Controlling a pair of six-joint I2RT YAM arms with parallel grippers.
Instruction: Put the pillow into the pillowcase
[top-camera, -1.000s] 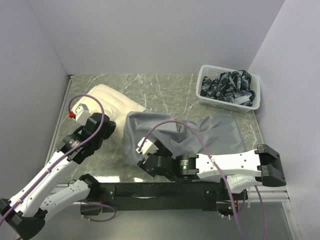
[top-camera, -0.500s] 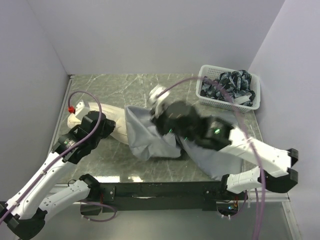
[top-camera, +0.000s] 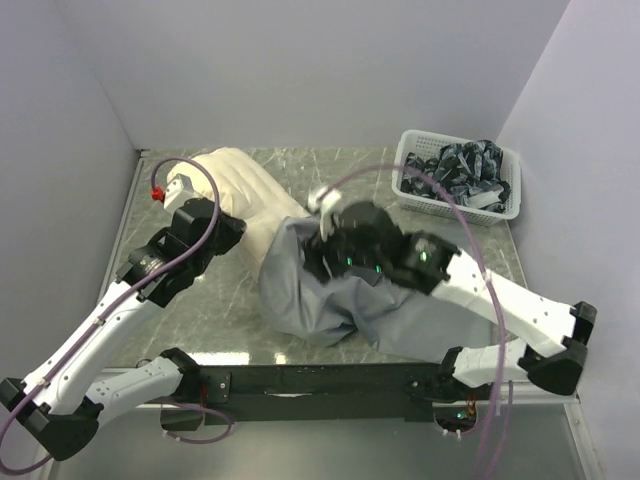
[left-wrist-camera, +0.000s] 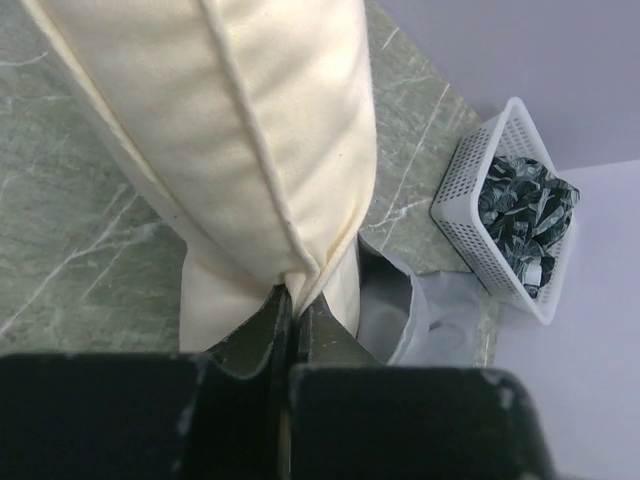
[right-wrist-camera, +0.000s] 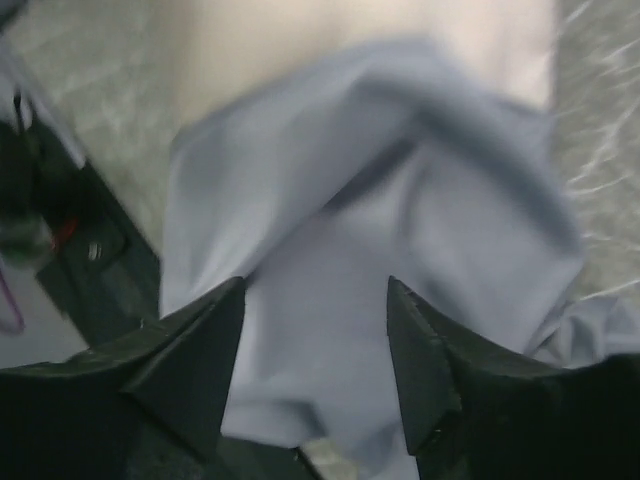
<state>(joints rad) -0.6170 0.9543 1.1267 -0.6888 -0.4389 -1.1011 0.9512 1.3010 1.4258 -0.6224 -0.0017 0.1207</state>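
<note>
The cream pillow (top-camera: 240, 180) lies at the back left, its near end tucked into the mouth of the grey pillowcase (top-camera: 320, 295). My left gripper (top-camera: 232, 228) is shut on the pillow's near corner seam (left-wrist-camera: 292, 296). The left wrist view shows the pillow (left-wrist-camera: 250, 130) rising from the jaws, with the pillowcase's open mouth (left-wrist-camera: 400, 310) just to the right. My right gripper (top-camera: 318, 258) is moving, open, over the bunched pillowcase (right-wrist-camera: 380, 230), its fingers (right-wrist-camera: 200, 350) apart and holding nothing. The pillow's edge (right-wrist-camera: 330, 30) shows beyond the cloth.
A white basket (top-camera: 408, 190) of dark patterned cloths stands at the back right and shows in the left wrist view (left-wrist-camera: 470, 190). Grey walls close the table on three sides. The black base rail (top-camera: 320, 380) runs along the near edge.
My right arm swung from the near edge up over the pillowcase and is still moving. My left gripper moved back and right with the pillow corner. The pillowcase has bunched up toward the pillow.
</note>
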